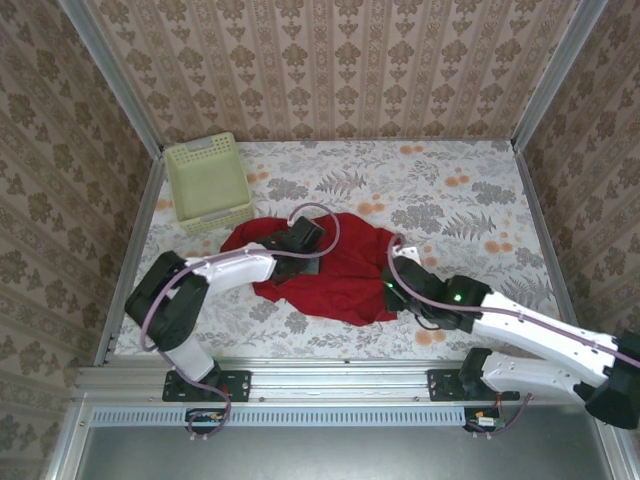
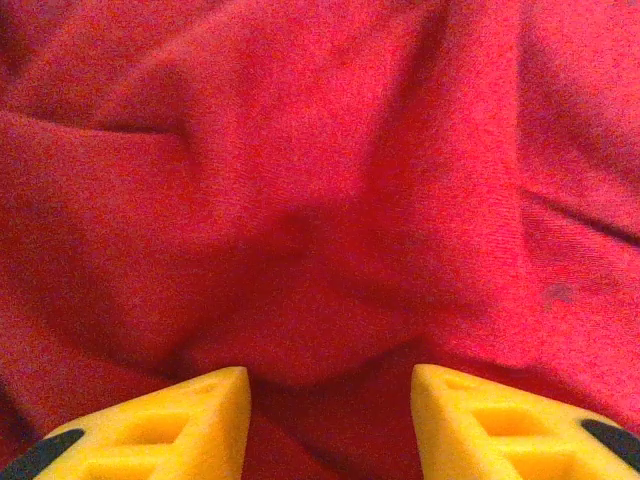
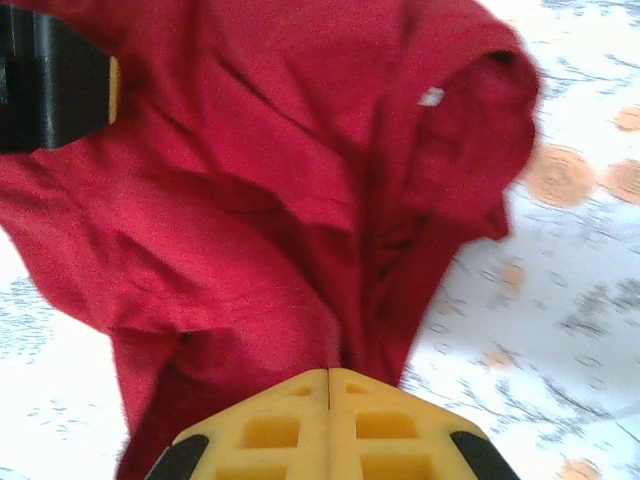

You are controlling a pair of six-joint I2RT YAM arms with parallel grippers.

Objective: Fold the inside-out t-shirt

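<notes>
right gripper [image 3: 328, 372] clamped the t-shirt [image 1: 330, 275]; left gripper [image 2: 330, 378] gaped
cloth ahead of the parted jaws could slip and bunch

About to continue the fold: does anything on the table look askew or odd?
Nothing is damaged or spilled. The red t-shirt lies in a wrinkled heap, not spread flat, with the right gripper shut on a bunched edge. The basket at the far left corner sits skewed to the edges of the table.

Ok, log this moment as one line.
left gripper: open over t-shirt | right gripper: shut on t-shirt | t-shirt: bunched on table, not yet folded | basket: far-left corner
</notes>
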